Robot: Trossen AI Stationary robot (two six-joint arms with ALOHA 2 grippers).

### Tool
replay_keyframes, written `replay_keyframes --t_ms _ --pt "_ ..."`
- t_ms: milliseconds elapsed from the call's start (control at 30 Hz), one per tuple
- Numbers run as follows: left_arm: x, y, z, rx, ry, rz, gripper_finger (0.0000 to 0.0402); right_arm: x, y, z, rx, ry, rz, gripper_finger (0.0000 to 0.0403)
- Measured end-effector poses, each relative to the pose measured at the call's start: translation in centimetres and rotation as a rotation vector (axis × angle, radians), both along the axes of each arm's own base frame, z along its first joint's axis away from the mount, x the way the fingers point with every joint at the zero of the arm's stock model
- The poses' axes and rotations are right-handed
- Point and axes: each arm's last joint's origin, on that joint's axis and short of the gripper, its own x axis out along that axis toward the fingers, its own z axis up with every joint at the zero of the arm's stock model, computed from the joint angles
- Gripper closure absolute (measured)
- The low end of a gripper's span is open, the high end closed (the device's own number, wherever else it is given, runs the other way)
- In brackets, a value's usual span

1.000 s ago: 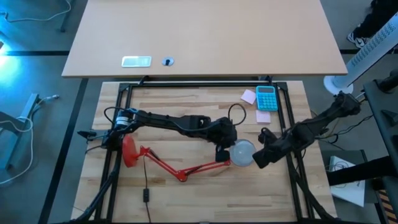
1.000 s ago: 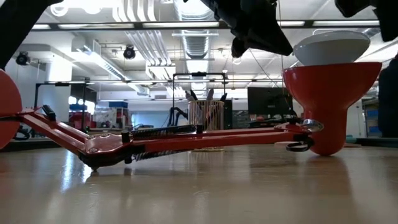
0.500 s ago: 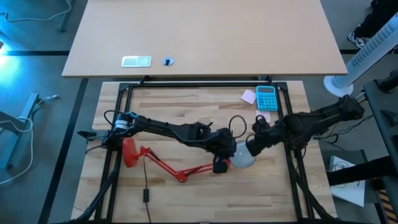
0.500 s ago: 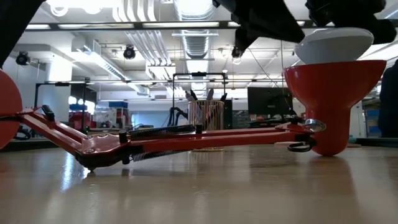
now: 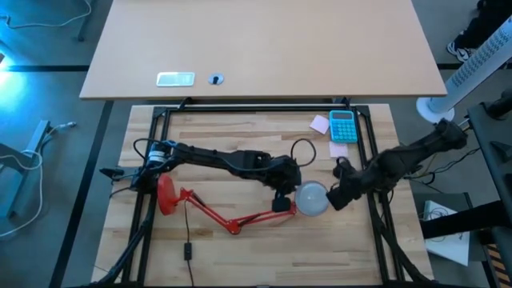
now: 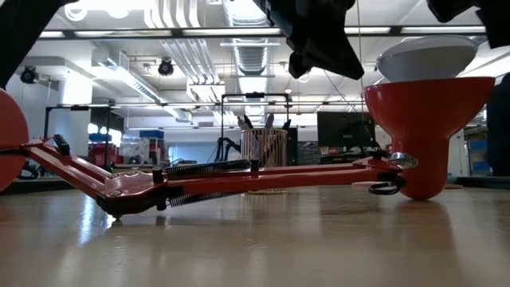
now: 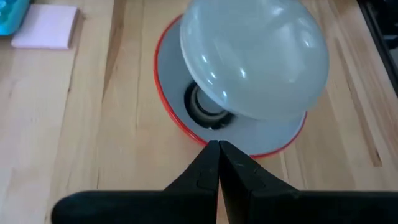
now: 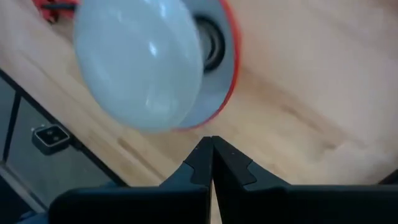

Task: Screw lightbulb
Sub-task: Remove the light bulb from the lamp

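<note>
lightbulb [image 5: 312, 197] in lamp shade [image 6: 424, 119], between both grippers

The lightbulb [image 7: 255, 59] below my left gripper [image 7: 219, 163] looks like smooth frosted glass or plastic, milky white, with small glossy highlights on its dome. The lamp shade [image 7: 261, 134] has a glossy red enamelled outside and a matt pale grey inside around a dark metal socket [image 7: 208, 111]. My fingers [image 8: 205, 163] are matt black plastic. The table [image 5: 240, 240] is light butcher-block wood in strips, with a satin sheen. The lamp arm [image 6: 239, 179] is red painted metal with steel springs.
</note>
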Motion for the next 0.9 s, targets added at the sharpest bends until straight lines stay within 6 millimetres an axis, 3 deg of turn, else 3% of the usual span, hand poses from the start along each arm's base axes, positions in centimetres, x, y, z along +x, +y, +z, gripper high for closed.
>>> replay_keyframes --t_ms 300,700,900 --pt "0.5 0.2 0.5 -0.002 -0.070 0.000 0.0401 1.8 0.9 -1.2 -0.021 0.027 -0.022 0.0403" --pt "0.0 -3.2 0.4 -0.053 -0.053 -0.071 0.0401 2.4 -3.8 -0.3 -0.162 -0.059 -0.029 0.0403" --pt "-0.2 -2.8 0.2 -0.054 -0.016 -0.077 0.0401 1.5 -3.7 0.5 -0.114 -0.088 -0.015 0.0403"
